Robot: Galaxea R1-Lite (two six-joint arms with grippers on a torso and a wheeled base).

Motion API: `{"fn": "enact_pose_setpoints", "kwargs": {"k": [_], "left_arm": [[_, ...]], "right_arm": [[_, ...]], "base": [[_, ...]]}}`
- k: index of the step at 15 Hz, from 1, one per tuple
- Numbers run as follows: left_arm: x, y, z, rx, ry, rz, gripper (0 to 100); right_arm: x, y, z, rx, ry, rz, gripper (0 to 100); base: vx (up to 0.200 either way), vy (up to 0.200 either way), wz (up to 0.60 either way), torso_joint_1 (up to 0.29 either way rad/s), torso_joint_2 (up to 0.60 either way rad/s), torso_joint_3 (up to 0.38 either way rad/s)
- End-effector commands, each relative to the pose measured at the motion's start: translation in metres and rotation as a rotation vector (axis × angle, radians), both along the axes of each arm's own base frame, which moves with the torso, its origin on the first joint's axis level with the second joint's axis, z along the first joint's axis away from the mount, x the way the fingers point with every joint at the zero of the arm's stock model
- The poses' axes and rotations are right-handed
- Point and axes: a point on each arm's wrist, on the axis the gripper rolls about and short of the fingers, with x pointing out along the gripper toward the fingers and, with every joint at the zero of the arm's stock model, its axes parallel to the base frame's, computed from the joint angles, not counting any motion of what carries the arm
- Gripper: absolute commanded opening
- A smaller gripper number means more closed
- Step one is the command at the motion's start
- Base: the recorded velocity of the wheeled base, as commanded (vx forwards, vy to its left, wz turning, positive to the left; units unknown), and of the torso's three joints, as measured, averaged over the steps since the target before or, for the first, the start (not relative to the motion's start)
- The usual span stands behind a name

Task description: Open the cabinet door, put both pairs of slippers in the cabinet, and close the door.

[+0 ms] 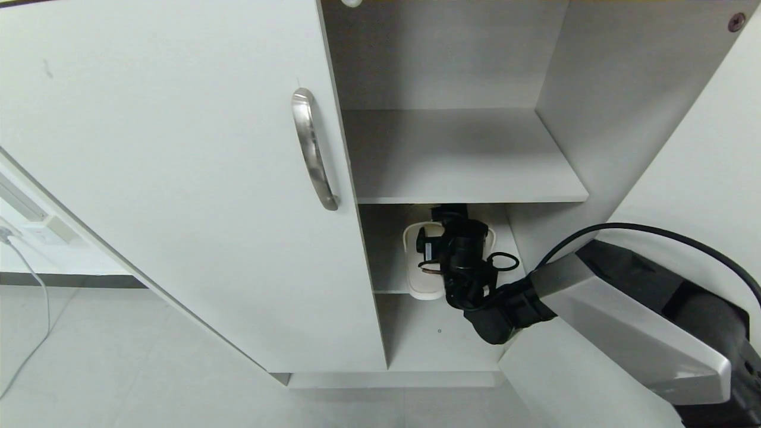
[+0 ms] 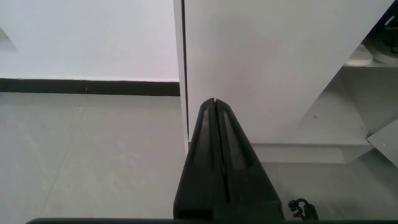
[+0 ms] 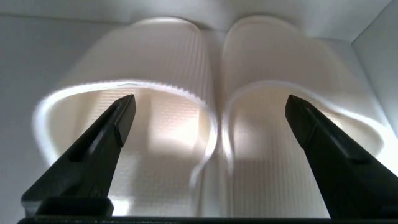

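Note:
A pair of white slippers [image 1: 418, 284] lies side by side on the low shelf of the cabinet, under the bare middle shelf [image 1: 458, 154]. My right gripper [image 1: 450, 215] is inside that compartment, above the pair. In the right wrist view it is open [image 3: 210, 106], with its two black fingers [image 3: 93, 155] spread wide on either side of the slippers [image 3: 168, 74], nothing pinched. My left gripper [image 2: 214, 102] is shut and empty, low over the floor, pointing at the closed left door [image 2: 267, 56].
The left door [image 1: 178, 178] with its metal handle [image 1: 313, 148] is closed; the right door [image 1: 707, 178] stands swung open beside my right arm. A wall socket [image 1: 50, 229] and its cable [image 1: 35, 297] are at the far left. The floor is pale tile [image 1: 148, 386].

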Motion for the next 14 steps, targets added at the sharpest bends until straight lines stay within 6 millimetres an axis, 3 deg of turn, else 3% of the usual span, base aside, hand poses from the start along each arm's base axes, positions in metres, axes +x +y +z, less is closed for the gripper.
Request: {"fn": "enact_pose_setpoints", "kwargs": {"k": [1,3,7,11,14], "left_arm": [[0.000,0.000,0.000,-0.001,0.001,0.000,0],[0.000,0.000,0.000,0.004,0.002,-0.001,0],[0.000,0.000,0.000,0.004,0.002,-0.003,0],[0.000,0.000,0.000,0.005,0.002,-0.003,0],[0.000,0.000,0.000,0.005,0.002,-0.009,0]], "right_arm": [[-0.020,-0.001,0.017,0.012,-0.016,0.018,100],[-0.042,-0.005,0.022,0.000,0.000,0.004,100],[-0.085,-0.011,0.012,-0.015,0.018,0.045,100],[-0.105,-0.007,0.011,-0.005,0.005,0.059,100],[-0.108,-0.005,0.010,-0.010,0.007,0.068,100]], "base": [[0.000,0.000,0.00,0.000,0.00,0.000],[0.000,0.000,0.00,0.000,0.00,0.000],[0.000,0.000,0.00,0.000,0.00,0.000],[0.000,0.000,0.00,0.000,0.00,0.000],[0.000,0.000,0.00,0.000,0.00,0.000]]}}
